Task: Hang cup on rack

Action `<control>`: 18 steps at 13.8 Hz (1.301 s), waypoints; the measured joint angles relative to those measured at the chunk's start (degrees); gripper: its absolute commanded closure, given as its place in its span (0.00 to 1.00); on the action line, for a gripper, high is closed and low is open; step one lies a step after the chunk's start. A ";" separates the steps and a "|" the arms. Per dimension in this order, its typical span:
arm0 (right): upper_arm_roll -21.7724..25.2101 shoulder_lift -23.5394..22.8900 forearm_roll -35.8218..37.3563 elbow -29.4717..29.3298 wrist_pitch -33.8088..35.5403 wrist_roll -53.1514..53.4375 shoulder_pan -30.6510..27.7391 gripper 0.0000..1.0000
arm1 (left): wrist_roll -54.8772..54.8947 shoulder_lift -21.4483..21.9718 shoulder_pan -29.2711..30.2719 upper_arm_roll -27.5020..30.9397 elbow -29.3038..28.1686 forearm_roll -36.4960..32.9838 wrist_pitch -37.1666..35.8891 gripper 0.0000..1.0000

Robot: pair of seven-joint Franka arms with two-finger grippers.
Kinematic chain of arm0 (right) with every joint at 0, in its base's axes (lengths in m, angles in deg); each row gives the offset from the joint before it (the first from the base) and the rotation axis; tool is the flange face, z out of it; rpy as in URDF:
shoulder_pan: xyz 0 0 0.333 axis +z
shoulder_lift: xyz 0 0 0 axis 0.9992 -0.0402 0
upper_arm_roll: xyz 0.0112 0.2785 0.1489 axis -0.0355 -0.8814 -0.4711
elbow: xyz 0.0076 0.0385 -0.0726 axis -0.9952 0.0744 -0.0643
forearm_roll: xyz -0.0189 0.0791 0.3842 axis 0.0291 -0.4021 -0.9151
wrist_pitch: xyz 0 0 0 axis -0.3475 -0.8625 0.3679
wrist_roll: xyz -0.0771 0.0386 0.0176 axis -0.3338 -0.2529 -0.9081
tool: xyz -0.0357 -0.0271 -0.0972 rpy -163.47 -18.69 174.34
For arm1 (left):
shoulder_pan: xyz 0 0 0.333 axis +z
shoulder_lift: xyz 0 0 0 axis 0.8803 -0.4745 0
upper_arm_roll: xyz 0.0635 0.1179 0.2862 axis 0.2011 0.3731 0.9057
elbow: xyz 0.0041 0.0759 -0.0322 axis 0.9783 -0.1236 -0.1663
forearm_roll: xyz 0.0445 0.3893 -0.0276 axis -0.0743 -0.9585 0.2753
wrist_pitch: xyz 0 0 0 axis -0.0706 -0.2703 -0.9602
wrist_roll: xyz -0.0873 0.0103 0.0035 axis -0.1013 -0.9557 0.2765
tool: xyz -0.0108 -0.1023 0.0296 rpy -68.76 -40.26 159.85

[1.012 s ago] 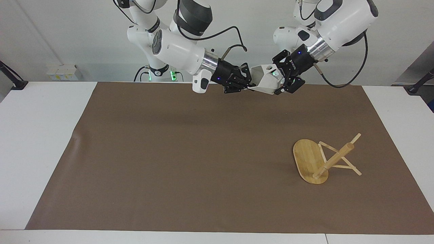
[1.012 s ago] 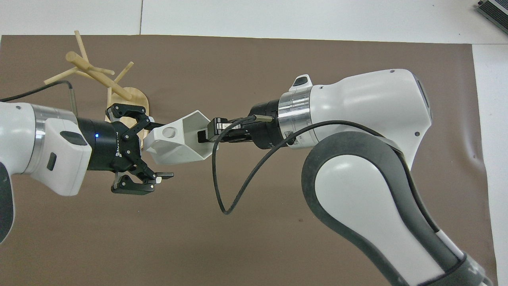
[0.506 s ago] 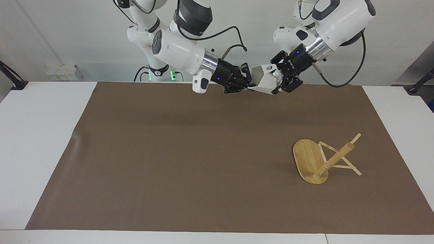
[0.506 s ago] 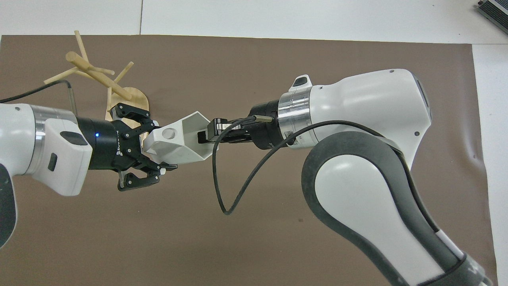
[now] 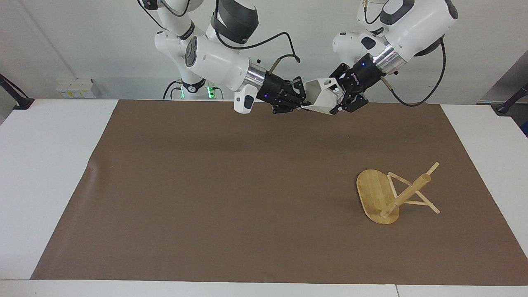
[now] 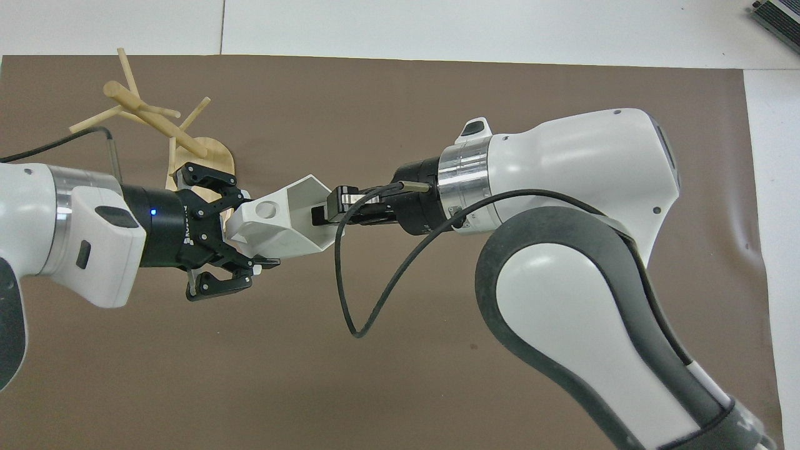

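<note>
Overhead view: cup point(image 6: 284, 219) gripped by both left gripper point(image 6: 253, 231) and right gripper point(image 6: 325, 212) above the counter point(image 6: 437, 81); right should release only once left's hold is secure.

matt white plastic cup point(image 6: 284, 220); smooth bamboo rack point(image 5: 381, 196)

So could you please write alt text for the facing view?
Both arms hold a white cup in the air between them, the left tool and the right tool each shut on it. A bamboo rack stands upright on the brown mat, toward the left arm's end.
</note>
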 measured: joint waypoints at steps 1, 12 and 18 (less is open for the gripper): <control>0.00 0.01 0.00 -0.02 -0.31 0.00 0.01 0.73 | -0.70 0.00 0.00 -0.02 -0.03 0.04 0.10 1.00; 0.11 0.05 0.00 -0.30 -1.06 1.09 -0.05 0.00 | -5.36 0.00 0.15 0.86 -1.36 -0.30 2.87 1.00; 2.02 0.46 14.58 -0.45 -7.31 1.14 -0.49 0.00 | -19.39 0.02 0.14 0.69 -3.15 -7.65 9.81 1.00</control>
